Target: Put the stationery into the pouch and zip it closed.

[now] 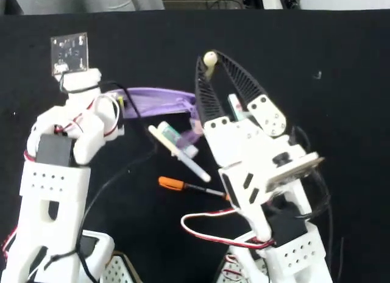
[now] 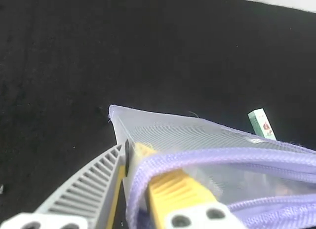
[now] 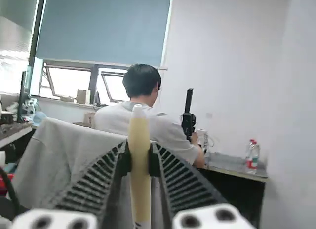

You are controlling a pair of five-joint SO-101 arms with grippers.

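Note:
The mesh pouch (image 1: 159, 100) with purple trim hangs above the black table, its left end pinched by my left gripper (image 1: 119, 106). In the left wrist view that gripper (image 2: 134, 162) is shut on the pouch (image 2: 197, 140) at its purple zip edge. My right gripper (image 1: 209, 61) is raised above the table and points upward, shut on a cream-coloured pen (image 1: 210, 58). The right wrist view shows this pen (image 3: 139, 160) upright between the black fingers (image 3: 94, 182). A white pen (image 1: 181, 152), a small green-and-purple piece (image 1: 172, 135) and an orange-handled pen (image 1: 183, 185) lie in front of the pouch.
A green-and-white eraser (image 1: 234, 105) lies beyond the pouch's right end and appears in the left wrist view too, eraser (image 2: 260, 123). A dark circuit board (image 1: 69, 53) sits on my left arm at the back left. Both arm bases (image 1: 55, 234) stand at the near edge.

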